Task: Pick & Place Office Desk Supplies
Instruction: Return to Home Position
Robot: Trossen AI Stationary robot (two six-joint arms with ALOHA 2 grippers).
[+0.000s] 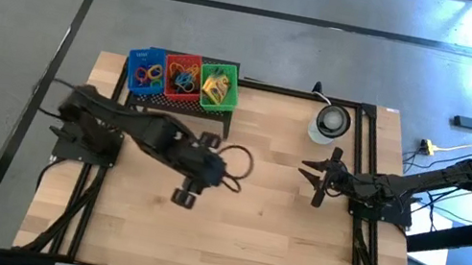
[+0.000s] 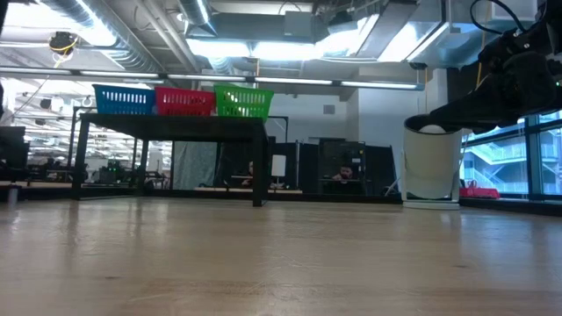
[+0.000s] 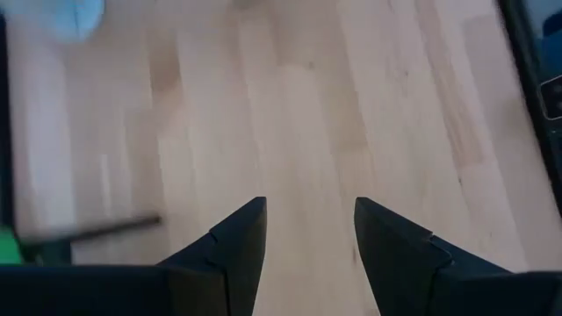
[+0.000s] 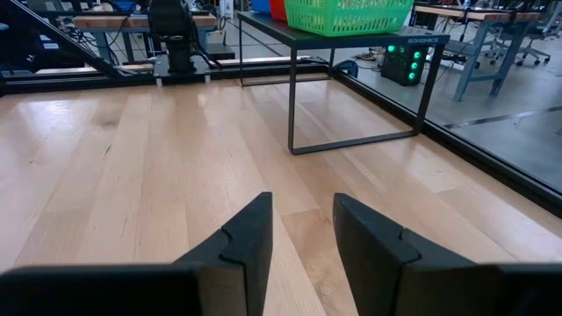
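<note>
1. the blue bin (image 1: 144, 69), red bin (image 1: 181, 74) and green bin (image 1: 219, 87) sit side by side on the black rack (image 2: 171, 123) at the far left of the table (image 1: 274, 247), likely to keep the supplies sorted and off the work area.
2. rubber bands (image 1: 184, 76) lie in the red bin, and crayon boxes (image 1: 215, 83) in the green one.
3. the left gripper (image 3: 307, 206) hangs over bare wood near the middle with its jaws spread and empty. the right gripper (image 1: 318, 176) waits at the right, also spread and empty, which fits arms going home.
4. no clips can be made out, the blue bin's contents are hard to tell, and the low view shows only the bin walls.
</note>
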